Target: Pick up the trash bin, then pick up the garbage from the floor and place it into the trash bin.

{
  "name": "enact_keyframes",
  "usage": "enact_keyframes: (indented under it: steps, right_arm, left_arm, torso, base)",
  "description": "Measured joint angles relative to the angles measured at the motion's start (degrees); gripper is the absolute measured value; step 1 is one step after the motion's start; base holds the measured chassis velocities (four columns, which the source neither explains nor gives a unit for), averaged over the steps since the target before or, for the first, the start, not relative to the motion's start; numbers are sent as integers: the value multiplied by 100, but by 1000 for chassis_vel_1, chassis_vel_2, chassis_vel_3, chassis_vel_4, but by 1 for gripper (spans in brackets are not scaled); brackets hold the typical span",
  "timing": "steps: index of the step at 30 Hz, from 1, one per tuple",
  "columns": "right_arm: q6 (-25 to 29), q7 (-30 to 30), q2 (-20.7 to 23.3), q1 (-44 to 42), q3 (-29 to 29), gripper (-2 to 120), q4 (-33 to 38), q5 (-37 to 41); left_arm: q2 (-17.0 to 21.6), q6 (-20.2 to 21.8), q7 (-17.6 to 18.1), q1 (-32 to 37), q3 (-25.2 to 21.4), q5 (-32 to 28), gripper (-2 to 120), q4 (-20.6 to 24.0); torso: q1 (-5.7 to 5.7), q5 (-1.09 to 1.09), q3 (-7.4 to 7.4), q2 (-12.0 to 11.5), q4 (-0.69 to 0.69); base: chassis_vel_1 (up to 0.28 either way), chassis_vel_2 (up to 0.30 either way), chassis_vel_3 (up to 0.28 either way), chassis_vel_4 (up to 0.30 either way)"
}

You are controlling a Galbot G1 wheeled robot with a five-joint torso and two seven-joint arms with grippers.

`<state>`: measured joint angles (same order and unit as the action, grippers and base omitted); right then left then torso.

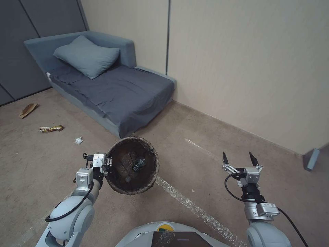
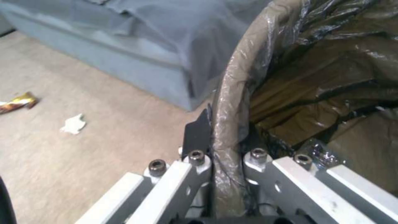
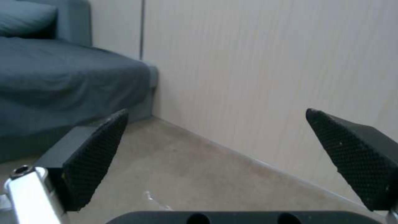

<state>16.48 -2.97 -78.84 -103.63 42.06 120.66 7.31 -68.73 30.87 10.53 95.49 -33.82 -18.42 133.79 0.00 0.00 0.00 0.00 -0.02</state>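
My left gripper (image 1: pixel 109 164) is shut on the near-left rim of the trash bin (image 1: pixel 132 138) and holds it above the floor, tilted toward me. The left wrist view shows the bag-covered rim (image 2: pixel 234 90) pinched between that gripper's (image 2: pixel 226 140) jaws. A clear bottle (image 1: pixel 137 165) lies inside the bin. On the floor to the left lie more garbage: a white tissue (image 1: pixel 78 140) (image 2: pixel 73 123), a yellow-red wrapper (image 1: pixel 50 128) (image 2: pixel 17 102) and a tan paper scrap (image 1: pixel 28 109). My right gripper (image 1: pixel 239 159) (image 3: pixel 215 137) hangs open and holds nothing, right of the bin.
A grey-blue sofa bed (image 1: pixel 116 89) with a pillow (image 1: pixel 85 55) stands ahead against the beige wall. A shiny tape strip (image 1: pixel 192 205) crosses the carpet in front of me. A small grey object (image 1: pixel 312 159) leans by the wall at the right.
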Motion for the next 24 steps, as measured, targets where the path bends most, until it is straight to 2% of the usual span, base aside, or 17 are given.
enact_keyframes:
  steps: [24]
  right_arm:
    - [-133,-87,-31,115,-186,100,31,-91]
  left_arm:
    - [-1,-30,-18,-11,-23,16,3,-3]
  torso:
    - [0,0,0,0,1]
  base:
    - [88,89,81,87]
